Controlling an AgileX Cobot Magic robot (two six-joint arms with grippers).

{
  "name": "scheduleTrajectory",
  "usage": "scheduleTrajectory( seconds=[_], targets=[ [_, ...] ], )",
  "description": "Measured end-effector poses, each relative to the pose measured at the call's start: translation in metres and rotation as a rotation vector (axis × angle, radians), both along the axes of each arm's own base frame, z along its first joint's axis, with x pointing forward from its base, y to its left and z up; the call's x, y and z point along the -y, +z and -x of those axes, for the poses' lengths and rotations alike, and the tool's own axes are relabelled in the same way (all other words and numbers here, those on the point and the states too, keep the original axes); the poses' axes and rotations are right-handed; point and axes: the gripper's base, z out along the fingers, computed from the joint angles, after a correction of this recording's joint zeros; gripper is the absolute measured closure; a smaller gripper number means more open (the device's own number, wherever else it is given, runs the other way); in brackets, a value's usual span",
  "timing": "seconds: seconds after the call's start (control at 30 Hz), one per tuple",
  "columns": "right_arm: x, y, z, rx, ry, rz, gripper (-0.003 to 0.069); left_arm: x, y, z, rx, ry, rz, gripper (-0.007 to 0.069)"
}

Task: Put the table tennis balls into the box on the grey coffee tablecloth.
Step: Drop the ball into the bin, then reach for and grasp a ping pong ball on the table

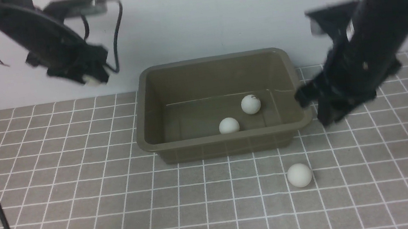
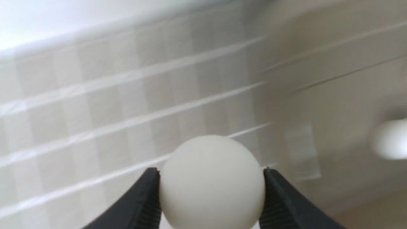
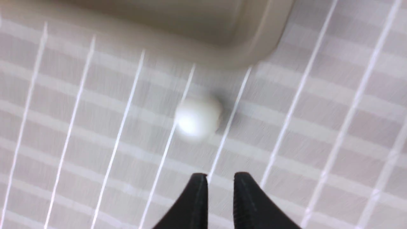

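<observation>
grey coffee tablecloth (image 1: 82, 209) | box (image 1: 227, 145) mid-back | right pincer (image 3: 220, 178) by box's right end, jaws barely apart, empty | left pincer (image 2: 211, 170) raised left, grasping table tennis ball (image 2: 211, 194) | logo ball (image 1: 250, 104) and plain ball (image 1: 228, 125) in box | loose ball (image 1: 299, 175) on cloth before box

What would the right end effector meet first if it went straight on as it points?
Probably the loose table tennis ball on the tablecloth, nearly in line with the right end effector; depth is unclear, perhaps the cloth first.
</observation>
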Motion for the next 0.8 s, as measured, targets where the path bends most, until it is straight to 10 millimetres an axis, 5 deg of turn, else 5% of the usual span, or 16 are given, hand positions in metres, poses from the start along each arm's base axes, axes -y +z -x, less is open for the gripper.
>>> scheduleTrajectory(
  seconds=[0.13, 0.23, 0.3, 0.4, 0.5, 0.57, 0.67, 0.7, 0.8],
  targets=[
    [-0.004, -0.025, 0.006, -0.006, 0.0, -0.026, 0.048, 0.03, 0.004, 0.004, 0.013, -0.088, 0.062, 0.0281],
    [-0.01, -0.058, 0.003, 0.027, -0.016, -0.054, 0.0284, 0.079, -0.026, 0.007, -0.036, -0.202, -0.014, 0.0272],
    [-0.012, -0.065, 0.001, 0.028, -0.016, -0.053, 0.0241, 0.088, -0.033, 0.008, -0.047, -0.221, -0.041, 0.0252],
    [-0.022, -0.089, -0.008, 0.041, -0.005, -0.051, 0.0083, 0.11, -0.055, 0.011, -0.088, -0.235, -0.152, 0.0111],
    [-0.028, -0.11, -0.011, 0.022, 0.014, -0.036, 0.0058, 0.113, -0.053, 0.013, -0.089, -0.206, -0.184, 0.0098],
    [-0.029, -0.118, -0.012, 0.01, 0.018, -0.026, 0.0088, 0.112, -0.047, 0.014, -0.08, -0.192, -0.185, 0.0144],
    [-0.026, -0.126, -0.013, -0.006, 0.03, 0.024, 0.0316, 0.096, -0.007, 0.021, -0.001, -0.153, -0.195, 0.047],
    [-0.024, -0.123, -0.011, -0.013, 0.028, 0.046, 0.0312, 0.086, 0.009, 0.024, 0.033, -0.131, -0.197, 0.0545],
    [-0.018, -0.101, -0.005, 0.001, 0.045, 0.072, 0.03, 0.05, 0.062, 0.039, 0.137, -0.05, -0.193, 0.0617]
  ],
)
